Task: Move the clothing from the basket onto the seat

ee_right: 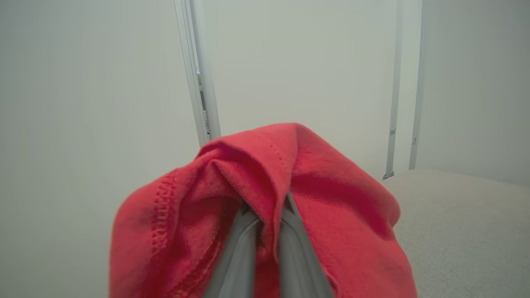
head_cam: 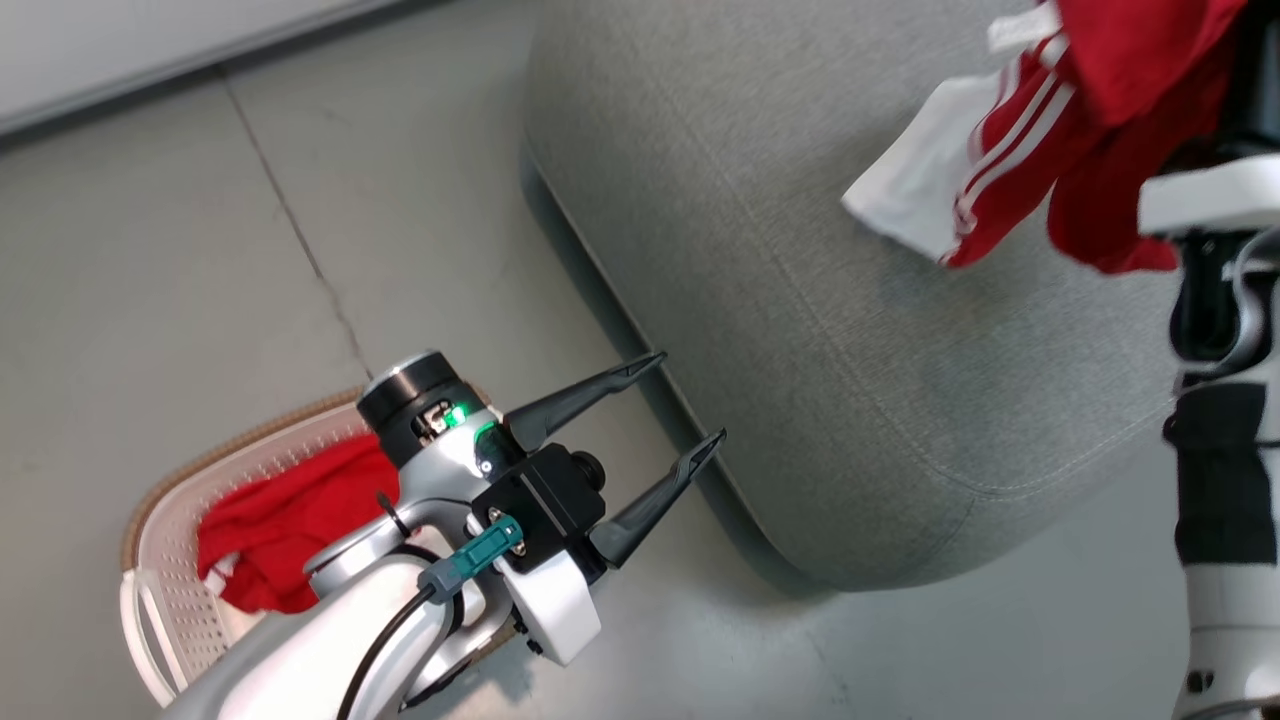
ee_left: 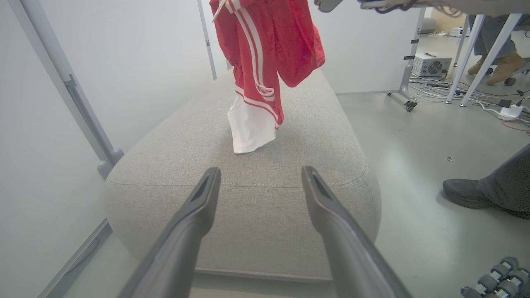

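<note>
Snagging is the risk: cloth draped over the right pincer [ee_right: 268, 209], clamped on the striped red garment [ee_left: 285, 45] above the seat [ee_left: 248, 194], may cling at release; the left pincer [ee_left: 261, 169] gapes empty.

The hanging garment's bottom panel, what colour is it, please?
The bottom panel is white; the left wrist view shows it best.

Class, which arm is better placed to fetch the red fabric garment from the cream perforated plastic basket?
Left. The left pincer is open, empty, near the cream perforated basket; the right pincer is shut on a red white-striped garment over the grey upholstered seat.
</note>
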Controlling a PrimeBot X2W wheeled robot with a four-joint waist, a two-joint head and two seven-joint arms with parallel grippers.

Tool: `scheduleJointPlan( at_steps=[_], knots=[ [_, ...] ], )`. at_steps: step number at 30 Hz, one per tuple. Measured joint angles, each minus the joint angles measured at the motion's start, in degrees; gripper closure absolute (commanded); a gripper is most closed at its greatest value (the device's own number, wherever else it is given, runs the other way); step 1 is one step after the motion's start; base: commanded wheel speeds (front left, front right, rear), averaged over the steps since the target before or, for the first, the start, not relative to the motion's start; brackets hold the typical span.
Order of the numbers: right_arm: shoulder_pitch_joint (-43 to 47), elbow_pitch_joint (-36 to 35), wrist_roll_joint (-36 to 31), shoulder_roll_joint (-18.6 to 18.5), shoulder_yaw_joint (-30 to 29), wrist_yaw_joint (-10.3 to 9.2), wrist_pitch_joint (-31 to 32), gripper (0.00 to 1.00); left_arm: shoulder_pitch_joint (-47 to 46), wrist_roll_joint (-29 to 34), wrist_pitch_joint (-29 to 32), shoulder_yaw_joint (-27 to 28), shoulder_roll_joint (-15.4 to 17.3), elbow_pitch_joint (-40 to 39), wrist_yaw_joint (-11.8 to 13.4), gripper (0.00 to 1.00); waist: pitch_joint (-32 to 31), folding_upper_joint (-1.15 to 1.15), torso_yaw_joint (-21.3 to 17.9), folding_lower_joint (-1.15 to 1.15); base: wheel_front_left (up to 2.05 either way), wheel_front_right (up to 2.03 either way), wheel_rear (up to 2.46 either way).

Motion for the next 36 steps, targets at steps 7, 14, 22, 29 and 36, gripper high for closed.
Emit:
scheduleJointPlan(
  at_steps=[7, 14, 22, 29, 36],
  knots=[
    [-7.03, 1.36, -1.35, -0.49, -7.53, 0.00, 0.00, 1.00, -5.94, 0.42, 3.93, -2.21, 2.74, -5.01, -0.22, 0.00, 8.39, 0.00, 1.89, 0.00, 0.00, 0.00, 0.00],
    [-9.40, 5.04, -3.56, -0.92, -11.61, 0.01, 0.00, 1.00, -9.95, 1.33, 6.19, -3.23, 4.24, -8.50, -0.37, 0.00, 16.55, 0.00, 4.01, 0.00, 0.00, 0.00, 0.00],
    [-8.16, 10.84, -5.65, -1.41, -15.88, 0.01, 0.00, 1.00, -11.95, 1.72, 7.00, -3.39, 5.52, -10.04, -0.36, 0.00, 21.84, 0.00, 5.48, 0.00, 0.00, 0.00, 0.00],
    [-6.41, 12.49, -7.03, -1.26, -17.26, 0.01, 0.00, 0.00, -12.32, 1.89, 5.92, -2.96, 5.73, -9.48, 0.36, 0.00, 22.00, 0.00, 5.52, 0.00, 0.00, 0.00, 0.00],
    [-1.24, 10.85, -7.79, -1.35, -15.84, 0.01, -0.01, 0.00, -11.15, 0.97, 2.22, -2.90, 4.13, -6.46, 1.94, 0.00, 17.82, 0.00, 5.99, 0.00, 0.00, 0.00, 0.00]
  ],
)
